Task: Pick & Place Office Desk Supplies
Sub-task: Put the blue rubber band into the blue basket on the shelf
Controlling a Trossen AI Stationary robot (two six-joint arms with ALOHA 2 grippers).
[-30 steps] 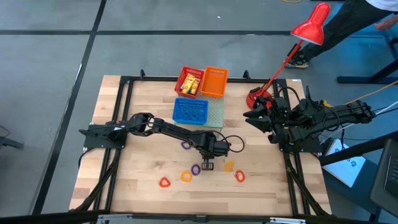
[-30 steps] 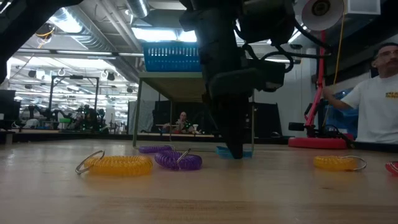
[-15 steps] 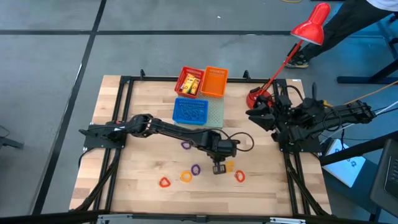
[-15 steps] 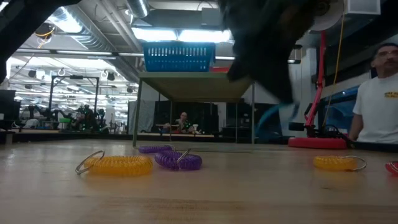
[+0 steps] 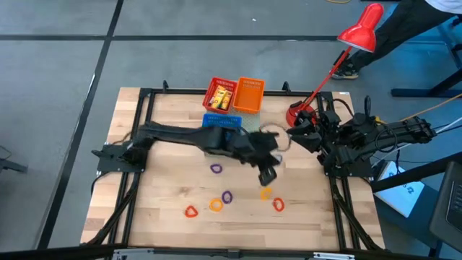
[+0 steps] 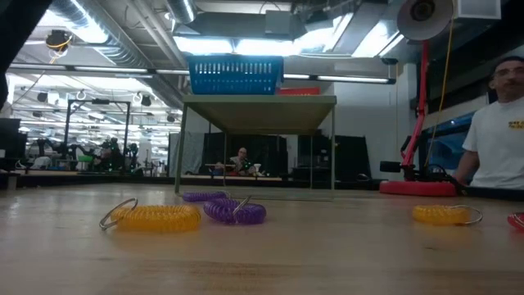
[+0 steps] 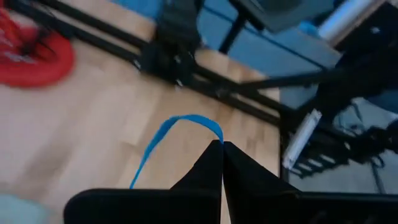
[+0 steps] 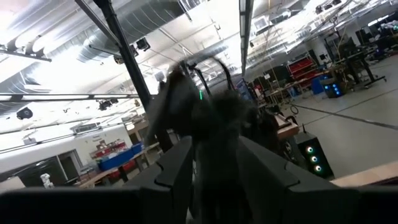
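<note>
My left gripper (image 5: 267,175) hangs above the middle of the table, blurred in the high view, and is shut on a thin blue loop (image 7: 166,129). Below it several small coiled loops lie flat on the wood: purple (image 5: 216,167), purple (image 5: 227,196), orange (image 5: 216,205), red (image 5: 190,211), yellow-orange (image 5: 266,193) and red (image 5: 278,204). The low view shows a yellow coil (image 6: 155,217) and purple coils (image 6: 234,211) but no gripper. My right gripper (image 5: 297,133) waits open at the table's right side, near the lamp base. My left gripper (image 7: 221,144) pinches the blue loop between its two fingertips, at one end of the loop (image 7: 214,130). The fingers slant downward toward the table's right side. The rest of the loop sticks out past the fingertips, lifted clear of the table.
Red (image 5: 222,94), orange (image 5: 250,94) and blue (image 5: 216,120) mesh baskets stand at the far edge, the blue one partly under my left arm. The red lamp's base (image 5: 299,112) sits at the far right, beside my right arm. A person (image 6: 498,139) stands beyond the table.
My left gripper, shut on the blue loop at the table near the purple coil, has risen out of the low view and swung toward the right and the far edge. The blue loop has been lifted clear of the wood with it. The other loops have stayed put.
</note>
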